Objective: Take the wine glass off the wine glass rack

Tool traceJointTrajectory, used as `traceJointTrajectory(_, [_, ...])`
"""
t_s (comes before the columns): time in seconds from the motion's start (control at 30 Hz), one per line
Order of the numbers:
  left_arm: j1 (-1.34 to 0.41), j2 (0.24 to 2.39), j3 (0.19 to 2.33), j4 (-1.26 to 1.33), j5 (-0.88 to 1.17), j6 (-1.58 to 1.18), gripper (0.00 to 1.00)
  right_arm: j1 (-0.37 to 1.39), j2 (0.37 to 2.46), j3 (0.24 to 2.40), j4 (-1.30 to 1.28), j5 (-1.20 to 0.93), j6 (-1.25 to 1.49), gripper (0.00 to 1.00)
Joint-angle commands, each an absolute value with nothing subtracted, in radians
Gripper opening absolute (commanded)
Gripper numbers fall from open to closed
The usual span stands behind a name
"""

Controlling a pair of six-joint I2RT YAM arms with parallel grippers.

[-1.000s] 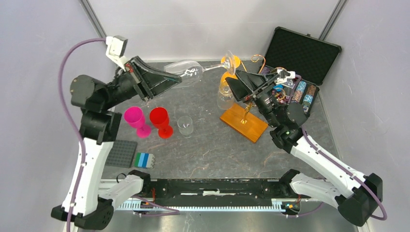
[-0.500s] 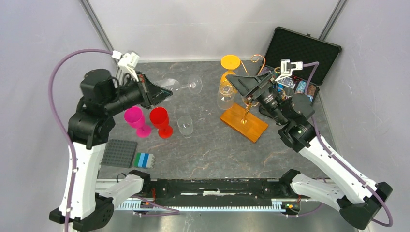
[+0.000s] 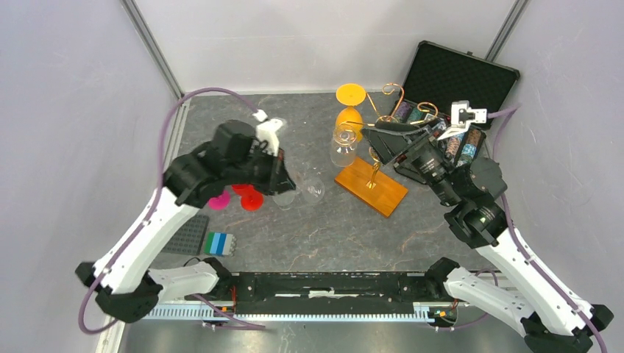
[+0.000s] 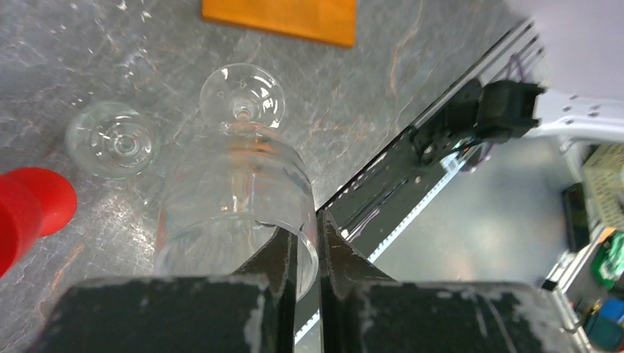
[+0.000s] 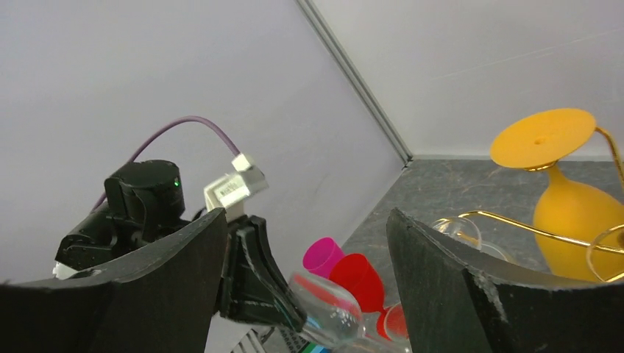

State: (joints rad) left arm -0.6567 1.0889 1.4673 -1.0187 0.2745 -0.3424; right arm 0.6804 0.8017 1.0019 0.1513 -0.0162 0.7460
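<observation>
The left gripper pinches the rim of a clear wine glass, its fingers drawn narrow on the bowl wall. The glass is off the wine glass rack, its stem and foot pointing away from the fingertips toward the table. Whether the foot touches down cannot be told. A small clear glass sits just left of the foot, with a red goblet further left. The likely step is setting down: lower straight along the stem until the foot lies flat, keep clear of both neighbours, then release. The right gripper hangs wide and empty beside the rack.
</observation>
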Motion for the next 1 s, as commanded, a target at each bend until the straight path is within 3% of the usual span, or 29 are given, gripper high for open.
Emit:
traceJointTrajectory(0.0, [-0.795,1.175,1.456,-0.988,0.066,-0.378,0.02,0.682,0.758,1.016,0.108,0.049,0.681,0.84])
traceJointTrajectory(0.33, [-0.961,1.381,1.445,-0.978,-0.101,-0.439,0.04,0.683,0.705,1.013,0.049,0.107,0.648,0.84])
traceJointTrajectory(0.6, [-0.985,1.476,1.436,-0.974,-0.138,-0.434,0.13,0.683,0.684,1.009,0.025,0.139,0.642,0.84])
traceJointTrajectory(0.83, [-0.986,1.498,1.386,-0.928,-0.131,-0.439,0.14,0.683,0.680,1.015,0.009,0.156,0.643,0.84])
traceJointTrajectory(0.97, [-0.984,1.486,1.354,-0.888,-0.143,-0.444,0.21,0.683,0.680,1.014,0.006,0.157,0.643,0.84])
